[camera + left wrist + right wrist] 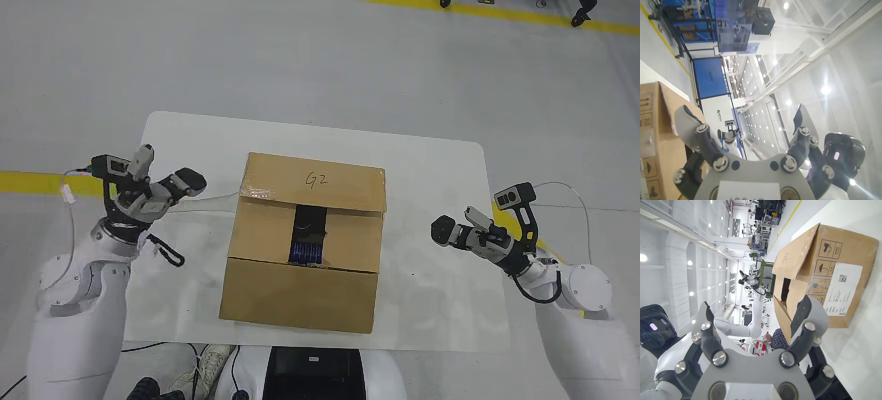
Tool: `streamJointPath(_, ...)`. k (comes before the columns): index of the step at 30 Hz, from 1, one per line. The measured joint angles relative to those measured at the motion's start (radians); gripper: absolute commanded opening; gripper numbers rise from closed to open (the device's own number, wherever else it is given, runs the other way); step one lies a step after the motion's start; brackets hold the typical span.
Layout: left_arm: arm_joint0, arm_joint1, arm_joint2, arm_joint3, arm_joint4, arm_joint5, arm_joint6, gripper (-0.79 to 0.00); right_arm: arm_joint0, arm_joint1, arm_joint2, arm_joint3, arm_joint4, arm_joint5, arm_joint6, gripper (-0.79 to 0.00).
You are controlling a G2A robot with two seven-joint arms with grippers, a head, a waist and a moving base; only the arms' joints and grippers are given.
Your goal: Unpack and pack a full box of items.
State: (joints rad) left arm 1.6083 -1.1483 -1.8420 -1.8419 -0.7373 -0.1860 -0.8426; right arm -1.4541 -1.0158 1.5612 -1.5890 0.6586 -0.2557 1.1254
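Note:
A brown cardboard box (305, 245) stands in the middle of the white table (430, 170). Its top flaps are nearly closed, with a narrow gap showing something dark blue (308, 250) inside. My left gripper (165, 170) is held up left of the box, open and empty. My right gripper (460, 228) is held up right of the box, open and empty too. The left wrist view has the box's side (651, 132) beside the left gripper (742, 117). In the right wrist view the box (829, 275) lies beyond the right gripper (755, 311).
The table has bare white surface on both sides of the box and behind it. Yellow floor lines (30, 182) run beside the table. The left arm (751, 281) is seen across the box in the right wrist view.

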Motion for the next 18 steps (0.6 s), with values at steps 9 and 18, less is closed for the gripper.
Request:
streamJointPath(9,-0.121,0.013,0.054,0.094,-0.122,0.092,-0.284,0.000,0.000,0.000,0.000,0.000,0.000,0.000,0.000,0.000)
streamJointPath(18,-0.211,0.034,0.082,0.188,-0.003,0.056,-0.517,0.000,0.000,0.000,0.000,0.000,0.000,0.000,0.000,0.000)
